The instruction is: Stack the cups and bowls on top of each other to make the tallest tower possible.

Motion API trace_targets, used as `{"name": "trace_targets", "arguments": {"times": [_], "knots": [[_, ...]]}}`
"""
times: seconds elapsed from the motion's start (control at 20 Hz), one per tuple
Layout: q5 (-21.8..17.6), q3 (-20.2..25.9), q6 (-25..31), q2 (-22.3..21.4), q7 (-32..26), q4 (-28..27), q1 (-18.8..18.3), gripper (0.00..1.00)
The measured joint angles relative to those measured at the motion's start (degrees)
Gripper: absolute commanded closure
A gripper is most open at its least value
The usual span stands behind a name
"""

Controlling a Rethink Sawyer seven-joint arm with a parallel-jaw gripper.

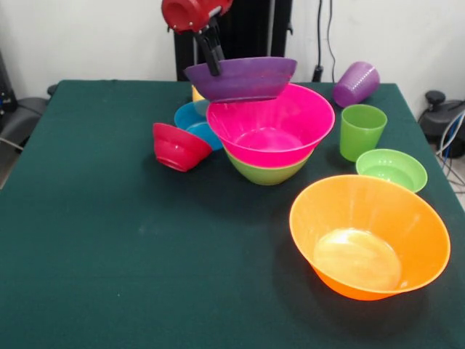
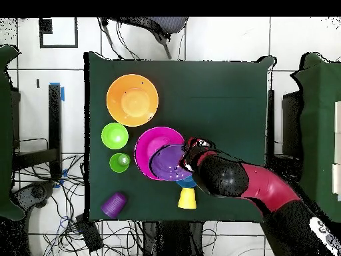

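My gripper (image 1: pixel 213 65) is shut on the near-left rim of the medium purple bowl (image 1: pixel 243 78) and holds it, slightly tilted, over the far rim of the large pink bowl (image 1: pixel 269 123). The pink bowl sits nested in the medium green bowl (image 1: pixel 265 173), which is the tower's base. In the overhead view the gripper (image 2: pixel 188 151) is at the purple bowl's (image 2: pixel 170 163) right rim, over the pink bowl (image 2: pixel 148 143). I cannot tell whether the purple bowl touches the pink one.
A small red bowl (image 1: pixel 178 147) lies tilted left of the tower, with a small blue bowl (image 1: pixel 192 120) and a yellow cup (image 1: pixel 196 93) behind it. A purple cup (image 1: pixel 356 83) lies on its side, a green cup (image 1: pixel 361 131) stands upright, and a light green bowl (image 1: pixel 391 169) and a large orange bowl (image 1: pixel 369 236) are to the right.
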Motion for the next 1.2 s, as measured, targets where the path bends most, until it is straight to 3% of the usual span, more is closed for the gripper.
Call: {"name": "trace_targets", "arguments": {"times": [0.5,1.2], "knots": [[0.0,-7.7,0.0,4.9,0.0,-0.2,4.6,1.0],[0.0,-8.1,-3.7,8.2,0.0,-0.2,3.1,1.0]]}}
